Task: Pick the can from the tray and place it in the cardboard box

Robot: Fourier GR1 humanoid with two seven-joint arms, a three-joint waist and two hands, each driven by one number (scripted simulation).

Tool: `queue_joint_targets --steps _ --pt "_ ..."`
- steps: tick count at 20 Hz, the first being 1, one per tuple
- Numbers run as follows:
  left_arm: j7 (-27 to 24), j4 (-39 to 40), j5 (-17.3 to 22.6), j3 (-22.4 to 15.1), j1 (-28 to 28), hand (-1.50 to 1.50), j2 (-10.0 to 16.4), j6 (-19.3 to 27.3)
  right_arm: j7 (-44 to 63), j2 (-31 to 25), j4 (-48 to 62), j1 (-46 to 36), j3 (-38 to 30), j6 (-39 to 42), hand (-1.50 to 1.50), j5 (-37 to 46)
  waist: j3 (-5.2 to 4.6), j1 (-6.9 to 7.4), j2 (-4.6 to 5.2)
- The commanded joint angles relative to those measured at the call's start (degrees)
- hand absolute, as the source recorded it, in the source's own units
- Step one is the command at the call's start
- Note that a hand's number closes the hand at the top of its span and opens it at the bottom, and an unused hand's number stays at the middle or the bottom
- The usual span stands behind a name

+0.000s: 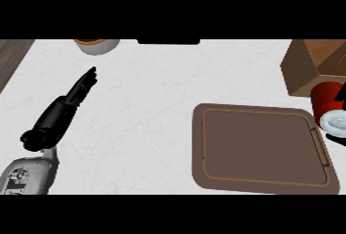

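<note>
Red can (325,98): your right hand (337,137) curls round it at right edge, long axis up-frame toward cardboard box (305,64) just above; left hand (82,88) open, resting

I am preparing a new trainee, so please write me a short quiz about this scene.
1. True or false: the can is already inside the box.
2. Which hand is curled round the can?
A) the left hand
B) the right hand
C) neither hand
3. Fill in the missing word: the left hand's fingers are ____ (straight or curled).

Key:
1. False. The can is outside the box, by the far right corner of the tray.
2. B
3. straight
</note>
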Motion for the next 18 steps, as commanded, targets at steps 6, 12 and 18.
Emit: queue_joint_targets --steps 6,12,18 --pt "-2.1 3.6 -0.2 0.6 -2.3 0.0 -0.1 -0.7 0.7 -0.9 28.1 -20.7 -0.9 -0.6 1.5 5.5 0.05 1.01 0.42" --pt "2.3 -0.4 -0.4 -1.5 -3.3 0.0 -1.9 -0.4 -2.4 -4.5 41.5 -28.3 6.6 -1.4 1.5 17.4 0.1 3.0 1.01" --pt "-1.3 0.8 -1.6 -2.4 -2.2 0.0 -1.8 -0.7 -9.3 -6.1 55.1 -32.8 11.7 0.4 1.5 24.6 0.19 4.16 1.56"
